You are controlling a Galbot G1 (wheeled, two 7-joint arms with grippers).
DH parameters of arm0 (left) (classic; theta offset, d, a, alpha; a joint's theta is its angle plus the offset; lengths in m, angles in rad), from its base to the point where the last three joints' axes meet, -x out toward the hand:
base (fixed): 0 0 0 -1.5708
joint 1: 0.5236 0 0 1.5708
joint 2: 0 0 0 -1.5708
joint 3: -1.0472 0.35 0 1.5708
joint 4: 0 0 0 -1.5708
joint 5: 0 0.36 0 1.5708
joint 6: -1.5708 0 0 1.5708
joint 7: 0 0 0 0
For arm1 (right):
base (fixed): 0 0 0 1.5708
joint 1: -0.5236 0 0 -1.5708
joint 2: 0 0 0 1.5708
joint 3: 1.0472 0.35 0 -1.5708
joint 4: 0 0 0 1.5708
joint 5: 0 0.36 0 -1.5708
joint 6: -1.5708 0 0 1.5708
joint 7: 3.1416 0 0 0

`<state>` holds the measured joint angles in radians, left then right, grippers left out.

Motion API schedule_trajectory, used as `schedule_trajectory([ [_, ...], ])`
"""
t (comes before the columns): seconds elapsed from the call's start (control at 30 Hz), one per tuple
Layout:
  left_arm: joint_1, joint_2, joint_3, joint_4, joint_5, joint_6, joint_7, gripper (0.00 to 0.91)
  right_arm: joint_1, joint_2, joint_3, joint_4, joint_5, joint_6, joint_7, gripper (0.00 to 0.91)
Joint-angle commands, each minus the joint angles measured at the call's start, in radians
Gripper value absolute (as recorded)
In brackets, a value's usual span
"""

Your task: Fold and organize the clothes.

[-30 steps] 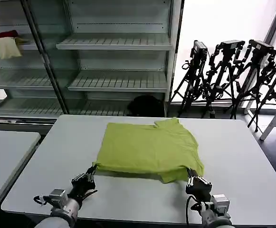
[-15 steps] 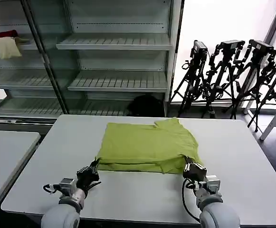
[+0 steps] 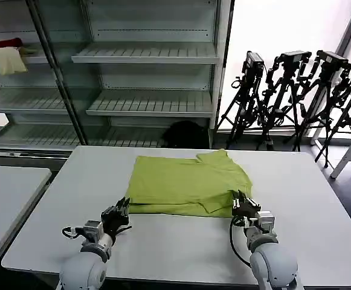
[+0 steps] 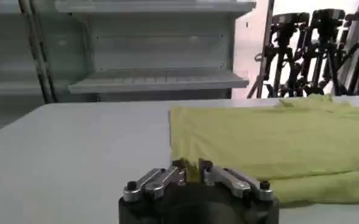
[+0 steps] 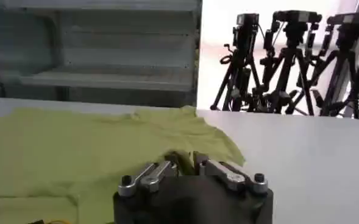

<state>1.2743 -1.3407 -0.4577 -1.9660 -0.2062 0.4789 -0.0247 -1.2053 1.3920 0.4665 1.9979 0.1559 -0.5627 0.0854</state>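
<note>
T-shirt [image 3: 187, 184], lime yellow-green, lying folded flat in the middle of the grey table [image 3: 308, 199], collar end toward the far right, near edge doubled over into a thick hem. Looks partly folded, not yet a neat final packet.

Left gripper [image 3: 118, 212] sitting at the near-left corner of the shirt, low on the table; seen from the left wrist [image 4: 191, 171], fingers open with a sliver of green cloth showing between them, not clamped on the shirt's near edge. Right gripper [image 3: 243, 205] at the near-right corner; from the right wrist [image 5: 184, 162], fingers likewise open over the green fabric, not pinching it.

Soft, thin cotton here: light to lift, no stiffness at all, bound to sag and drape between two hold points. Not fragile, not slippery against the table, more likely to drag and wrinkle if pulled flat along it. Best taken by the two near corners, pinching through all layers so the fold underneath does not slip out. Lifting both sides evenly matters; a lopsided pull probably skews the next fold.

Shelves [image 3: 145, 57] standing behind the table, tripods [image 3: 296, 90] off to the far right.
</note>
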Motion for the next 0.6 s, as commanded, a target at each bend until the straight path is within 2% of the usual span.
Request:
schedule_trajectory([
  [0.03,-0.012,0.004,-0.004,-0.004,0.024,-0.016,-0.003,0.907,0.013,-0.003,0.014,-0.016,-0.001,-0.004,-0.004,0.907],
  [0.3,0.077,0.000,-0.017,-0.064,0.011,0.010,0.007,0.907,-0.213,-0.074,0.104,0.104,0.081,-0.015,-0.047,0.907],
  [0.6,0.088,-0.007,-0.013,-0.053,0.025,0.025,0.008,0.907,-0.265,-0.095,0.152,0.112,0.097,-0.012,-0.058,0.907],
])
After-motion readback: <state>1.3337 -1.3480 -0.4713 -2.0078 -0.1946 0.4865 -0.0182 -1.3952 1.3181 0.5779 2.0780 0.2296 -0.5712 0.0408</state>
